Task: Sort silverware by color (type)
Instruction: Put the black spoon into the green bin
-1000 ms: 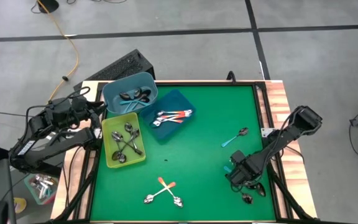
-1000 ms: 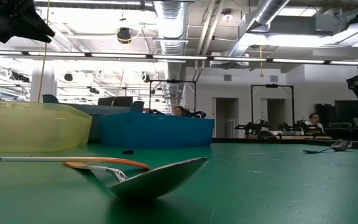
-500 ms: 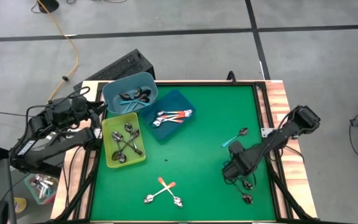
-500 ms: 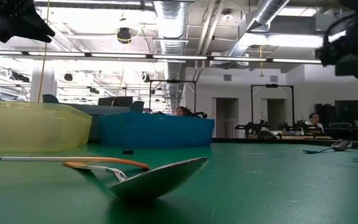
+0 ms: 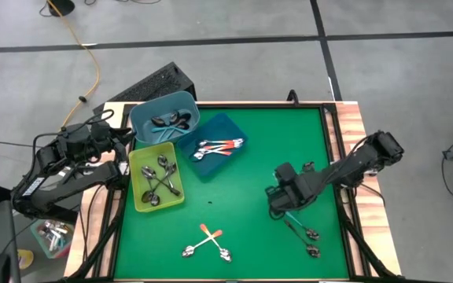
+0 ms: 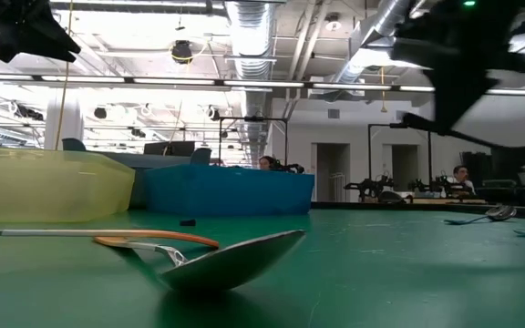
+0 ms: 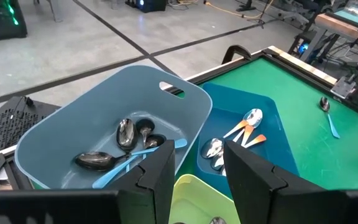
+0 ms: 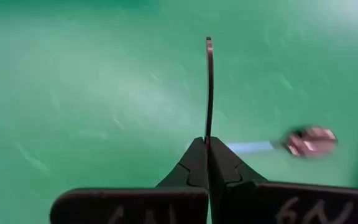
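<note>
My right gripper [image 5: 278, 201] hangs above the green mat right of the middle, shut on a thin dark spoon [image 8: 209, 81] that shows edge-on. Two more spoons [image 5: 305, 236] lie on the mat near the front right. A teal-handled spoon [image 8: 303, 143] lies flat below the gripper. Two orange-handled spoons [image 5: 208, 240] lie crossed near the front edge. My left gripper [image 7: 201, 186] waits open at the table's left, over the bins, with nothing between its fingers. My right gripper pinches one end of the spoon [image 8: 208, 132] between its two fingertips. The spoon sticks out beyond the fingers along their line and shows edge-on. The fingers slant downward from the table's right. The spoon is lifted clear of the mat.
At the back left stand a light blue tub [image 5: 144, 118] with teal-handled spoons, a dark blue tray [image 5: 225, 127] with orange-handled spoons and a yellow-green tray [image 5: 138, 185] with plain metal spoons. A black frame rail [image 5: 351, 134] bounds the mat on the right.
My right gripper has risen from the front right corner and gone toward the table's middle, tipping as it went. In the low view it has come in from the right edge at the top. Two spoons stay on the mat where it was.
</note>
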Motion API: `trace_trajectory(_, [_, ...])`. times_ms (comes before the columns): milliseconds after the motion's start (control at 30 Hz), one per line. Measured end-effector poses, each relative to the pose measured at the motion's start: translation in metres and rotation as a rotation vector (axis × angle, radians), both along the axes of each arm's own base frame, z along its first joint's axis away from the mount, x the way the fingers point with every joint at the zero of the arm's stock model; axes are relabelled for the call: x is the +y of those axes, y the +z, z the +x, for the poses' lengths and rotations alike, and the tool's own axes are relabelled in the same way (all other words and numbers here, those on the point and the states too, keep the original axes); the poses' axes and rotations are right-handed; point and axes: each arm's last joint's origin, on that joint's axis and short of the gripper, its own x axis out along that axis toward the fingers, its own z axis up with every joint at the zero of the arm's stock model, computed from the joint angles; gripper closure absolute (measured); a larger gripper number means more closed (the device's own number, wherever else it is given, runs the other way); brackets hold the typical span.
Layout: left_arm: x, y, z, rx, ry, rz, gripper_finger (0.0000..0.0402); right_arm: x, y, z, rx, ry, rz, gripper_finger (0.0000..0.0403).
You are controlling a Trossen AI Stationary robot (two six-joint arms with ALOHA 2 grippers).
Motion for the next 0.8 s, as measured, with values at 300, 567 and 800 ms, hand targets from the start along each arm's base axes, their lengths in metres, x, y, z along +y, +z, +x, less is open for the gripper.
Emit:
trace_trajectory(300, [0.000,0.000,0.000,0.000,0.000,0.000,0.0280,-0.026,0.008,0.049,-0.258,0.151,-0.070,0.0400])
trace_trajectory(567, [0.000,0.000,0.000,0.001,0.000,0.000,0.0280,-0.051,0.039,0.099,-0.615,0.350,-0.189,0.0401])
trace_trajectory(800, [0.000,0.000,0.000,0.008,-0.003,0.008,0.0280,-0.065,0.074,0.119,-0.884,0.518,-0.337,0.0401])
